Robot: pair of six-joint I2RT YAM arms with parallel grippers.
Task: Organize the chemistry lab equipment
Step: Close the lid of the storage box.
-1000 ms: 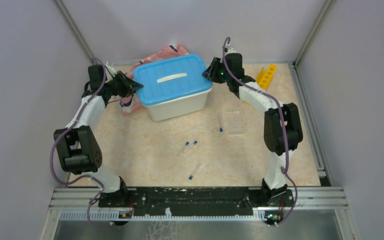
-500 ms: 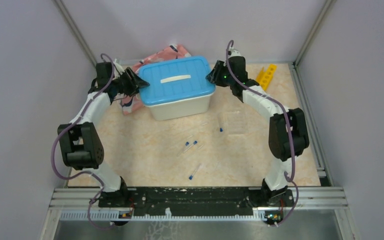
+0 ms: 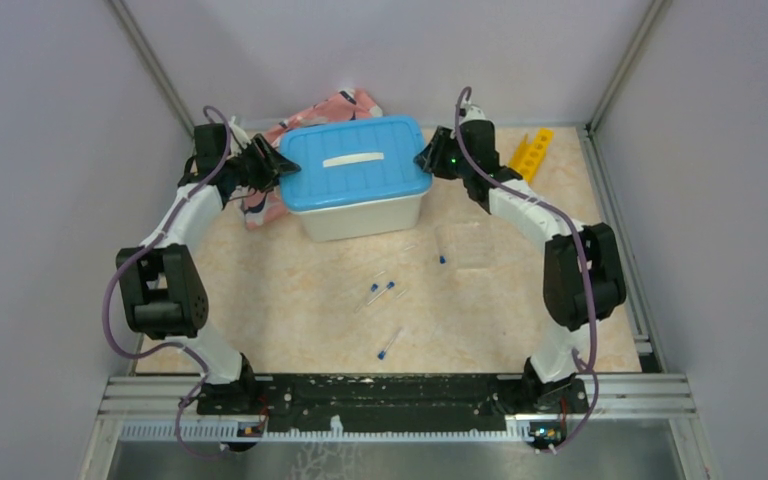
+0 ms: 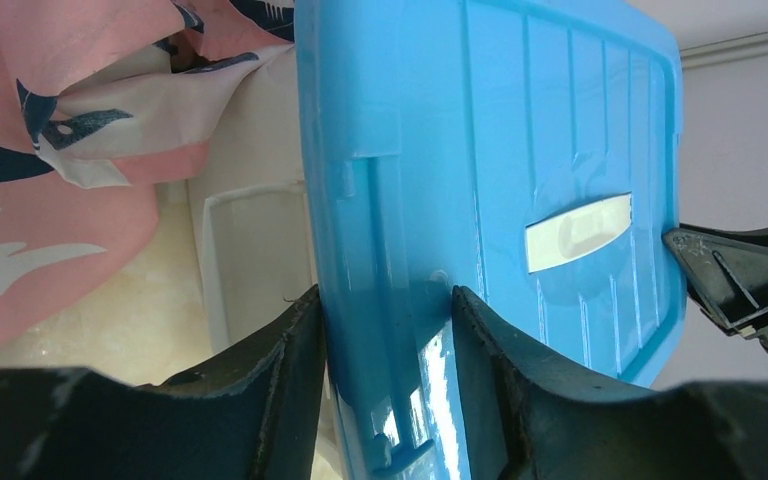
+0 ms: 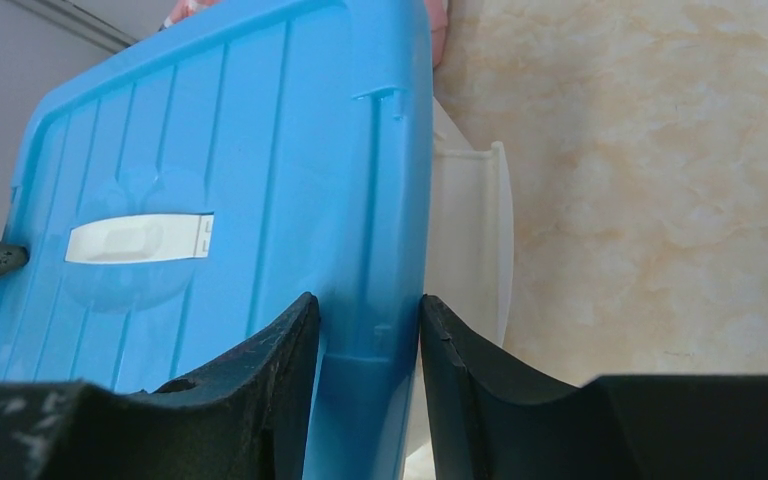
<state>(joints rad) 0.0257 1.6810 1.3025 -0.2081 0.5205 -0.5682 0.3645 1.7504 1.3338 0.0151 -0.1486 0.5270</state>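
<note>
Several thin clear tubes with blue caps (image 3: 390,343) lie loose on the table in front of the bin. The yellow holed rack (image 3: 532,153) sits at the back right. My left gripper (image 3: 272,165) (image 4: 385,340) is shut on the left rim of the blue lid (image 3: 355,160) (image 4: 520,130). Shut on the lid's (image 5: 210,150) right rim is my right gripper (image 3: 428,160) (image 5: 370,340). The lid sits on the white bin (image 3: 365,215), whose side shows below it.
The pink whale-patterned cloth (image 3: 330,108) (image 4: 60,120) is bunched behind and left of the bin. A flat clear item (image 3: 465,243) lies right of the bin near one tube. Grey walls close in the table on three sides.
Both grippers and the blue lid have shifted to the right; the white bin has turned and moved along with the lid.
</note>
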